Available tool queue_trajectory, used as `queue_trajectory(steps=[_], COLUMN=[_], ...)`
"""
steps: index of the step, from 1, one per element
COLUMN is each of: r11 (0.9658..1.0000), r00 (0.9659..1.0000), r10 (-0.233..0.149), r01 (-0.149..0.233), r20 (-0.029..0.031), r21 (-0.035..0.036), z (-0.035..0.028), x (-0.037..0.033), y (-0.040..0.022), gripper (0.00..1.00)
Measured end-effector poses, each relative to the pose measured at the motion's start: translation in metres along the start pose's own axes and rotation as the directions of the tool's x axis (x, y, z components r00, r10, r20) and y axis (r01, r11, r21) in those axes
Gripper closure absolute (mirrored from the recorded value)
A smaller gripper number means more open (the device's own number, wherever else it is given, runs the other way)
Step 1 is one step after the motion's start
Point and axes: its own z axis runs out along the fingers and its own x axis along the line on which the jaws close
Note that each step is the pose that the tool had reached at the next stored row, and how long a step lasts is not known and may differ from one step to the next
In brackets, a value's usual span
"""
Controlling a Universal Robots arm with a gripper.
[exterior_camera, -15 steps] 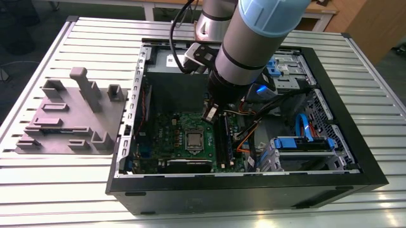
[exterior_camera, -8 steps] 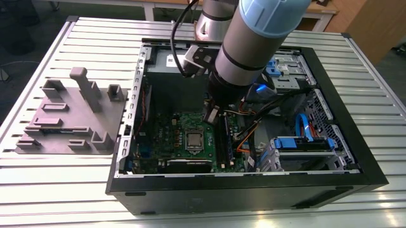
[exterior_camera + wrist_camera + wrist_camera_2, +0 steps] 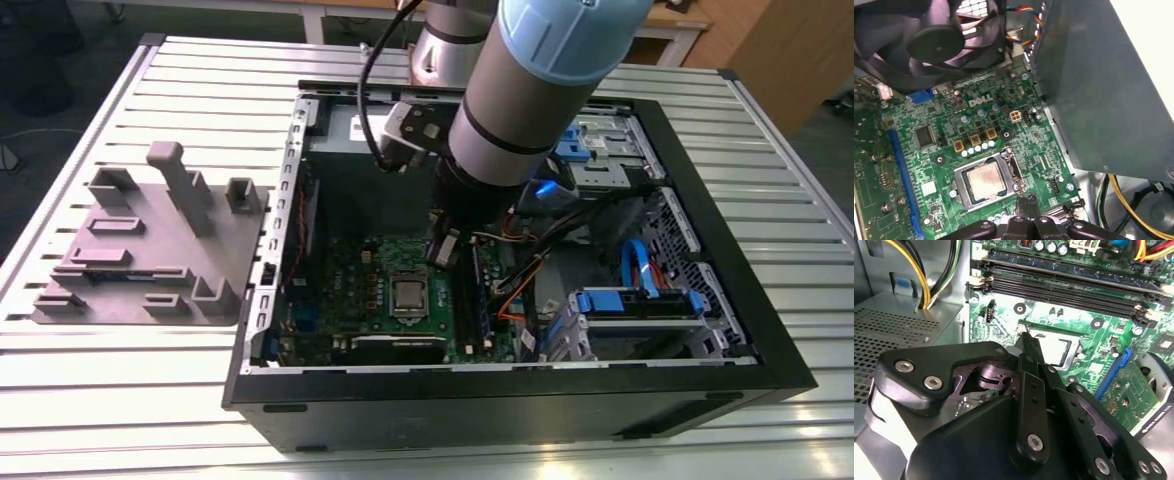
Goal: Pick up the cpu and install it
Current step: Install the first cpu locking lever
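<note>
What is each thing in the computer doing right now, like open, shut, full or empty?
Black computer case: lying on its side, side panel off, inside showing.
Small silvery square cpu: sitting flat inside its metal socket frame on the green board.
Silvery metal socket frame: around the cpu, filled.
Long black memory slots: one filled, the others empty.
Robot's black pincer: above the board beside the socket, holding nothing.
</note>
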Motion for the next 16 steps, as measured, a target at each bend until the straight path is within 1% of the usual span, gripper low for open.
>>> queue_trajectory(steps=[2, 3, 4, 6, 7, 8, 10, 12, 16], r11=[0.9999, 0.9998, 0.9997, 0.9991, 0.9988, 0.9982, 0.9967, 0.9955, 0.9945], r00=[0.9999, 0.9998, 0.9997, 0.9994, 0.9991, 0.9986, 0.997, 0.9959, 0.9952], r10=[-0.013, -0.018, -0.023, -0.035, -0.042, -0.053, -0.077, -0.091, -0.098], r01=[0.013, 0.018, 0.023, 0.035, 0.042, 0.053, 0.077, 0.09, 0.098], r20=[-0.0006, -0.0003, 0.0006, 0.0033, 0.0038, 0.0031, 0.0021, 0.0019, 0.0037], r21=[0.0033, 0.0065, 0.0109, 0.0226, 0.0266, 0.028, 0.026, 0.0266, 0.0364], z=[0.0003, 0.0005, 0.0007, 0.0012, 0.0015, 0.002, 0.0031, 0.0044, 0.0054], x=[0.0013, 0.002, 0.0024, 0.0031, 0.0033, 0.0033, 0.0035, 0.0038, 0.0065], y=[-0.0005, -0.0007, -0.0009, -0.0012, -0.0014, -0.0016, -0.0017, -0.0016, 0.0024], gripper=[0.9, 0.9, 0.9, 0.9, 0.9, 0.9, 0.9, 0.9, 0.9])
